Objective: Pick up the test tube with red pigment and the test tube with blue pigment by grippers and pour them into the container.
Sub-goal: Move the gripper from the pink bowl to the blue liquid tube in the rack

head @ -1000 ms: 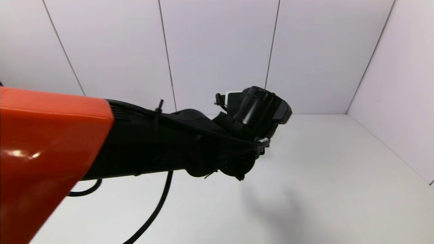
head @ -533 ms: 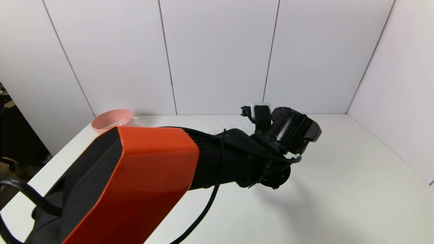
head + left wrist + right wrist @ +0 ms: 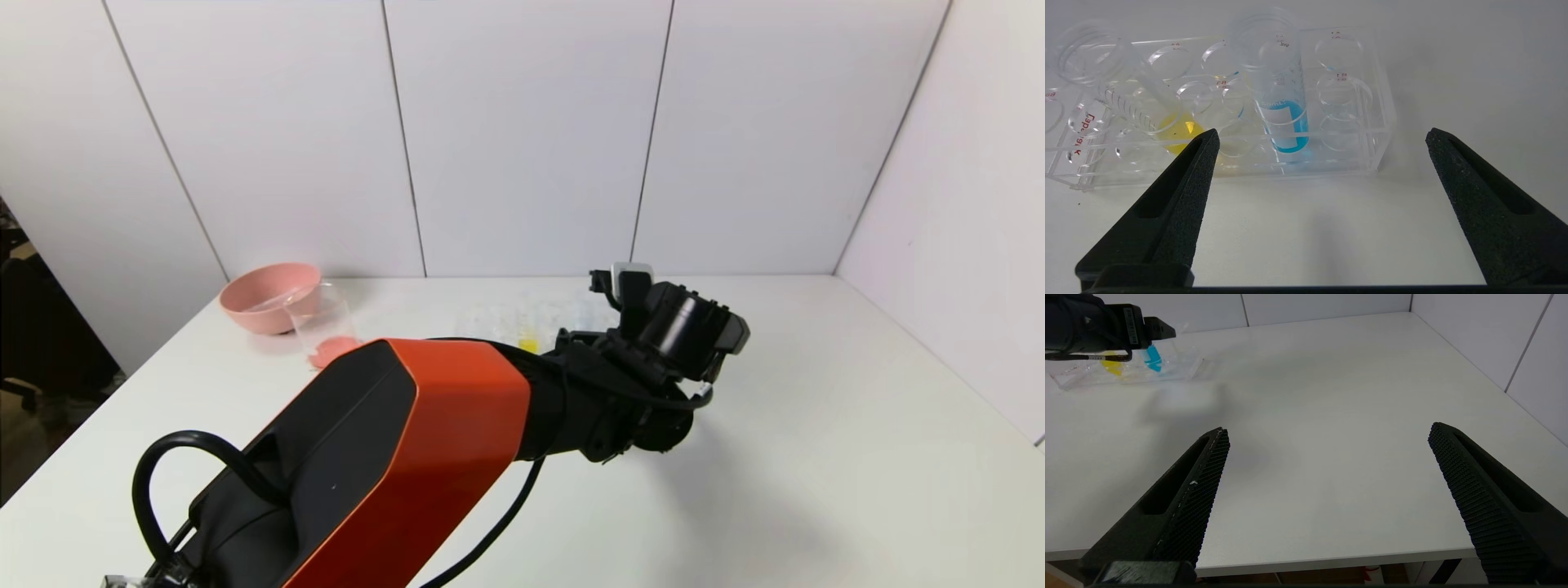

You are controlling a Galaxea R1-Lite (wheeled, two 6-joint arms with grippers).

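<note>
My left gripper [image 3: 1322, 134] is open and empty. It hangs low over the table, just in front of the clear tube rack [image 3: 1380, 134]. The test tube with blue pigment [image 3: 1284, 118] stands upright in the rack, ahead of the gap between the fingers and nearer the left one. In the head view the left wrist [image 3: 653, 343] covers that tube. The container [image 3: 322, 322], a clear beaker, stands beside the pink bowl and has pinkish-red liquid at its bottom. The test tube with red pigment is out of view. My right gripper [image 3: 1329, 430] is open and empty over the table's front edge.
A tube with yellow liquid [image 3: 1175, 126] leans in the rack, left of the blue one. A pink bowl [image 3: 269, 298] sits at the back left by the wall. The rack [image 3: 522, 318] stands mid-table near the back. White walls close the back and right sides.
My left arm has dropped lower and swung towards the rack. The pink bowl, the beaker and the rack have come into the head view from behind it.
</note>
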